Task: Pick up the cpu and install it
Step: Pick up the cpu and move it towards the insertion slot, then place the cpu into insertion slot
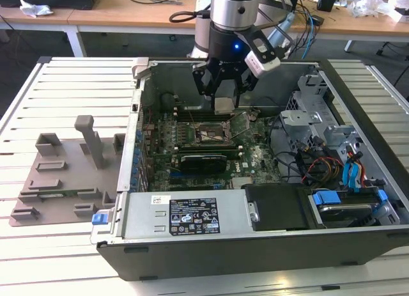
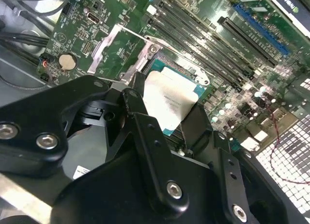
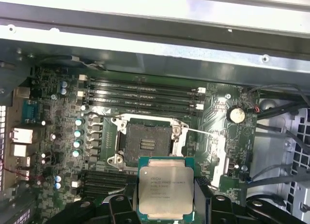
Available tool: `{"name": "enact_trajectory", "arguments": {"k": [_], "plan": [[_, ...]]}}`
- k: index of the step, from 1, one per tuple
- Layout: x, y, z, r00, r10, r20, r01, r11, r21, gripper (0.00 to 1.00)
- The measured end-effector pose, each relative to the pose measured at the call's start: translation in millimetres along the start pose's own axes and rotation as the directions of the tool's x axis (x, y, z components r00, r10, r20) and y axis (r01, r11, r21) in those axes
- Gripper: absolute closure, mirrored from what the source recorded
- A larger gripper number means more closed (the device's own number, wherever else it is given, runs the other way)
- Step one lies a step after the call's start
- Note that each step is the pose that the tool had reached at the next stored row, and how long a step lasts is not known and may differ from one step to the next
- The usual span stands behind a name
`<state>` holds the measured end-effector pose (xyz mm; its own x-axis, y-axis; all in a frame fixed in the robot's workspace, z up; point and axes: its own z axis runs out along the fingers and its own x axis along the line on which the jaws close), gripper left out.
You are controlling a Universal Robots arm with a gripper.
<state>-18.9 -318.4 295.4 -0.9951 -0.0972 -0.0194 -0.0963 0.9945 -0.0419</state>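
The cpu is a flat square chip with a silvery top plate and a thin green rim. My gripper is shut on it, with a black finger against each of two opposite edges. In the exterior view the gripper hangs inside the open computer case and holds the cpu above the motherboard. The square black socket lies bare, with its metal load plate swung open to one side. The cpu hovers just off the socket, apart from it.
Memory slots run along one side of the socket, and a long black expansion card lies on the other. Drive cages and cables fill the case on the exterior view's right. A grey fixture tray sits outside the case.
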Motion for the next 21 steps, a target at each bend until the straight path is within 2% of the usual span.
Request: {"name": "enact_trajectory", "arguments": {"k": [14,15,18,21], "plan": [[-0.1,1.3,1.4,1.0,0.007,-0.0003,-0.007,1.0,0.0002,0.45],[-0.1,1.3,1.4,0.9998,0.021,-0.0009,-0.021,0.9998,0.0005,0.45],[-0.1,1.3,1.6,0.9953,0.097,-0.004,-0.097,0.9953,0.0028,0.45],[-0.1,1.3,1.8,0.9867,0.162,-0.0065,-0.162,0.9867,0.0051,0.45]]}}
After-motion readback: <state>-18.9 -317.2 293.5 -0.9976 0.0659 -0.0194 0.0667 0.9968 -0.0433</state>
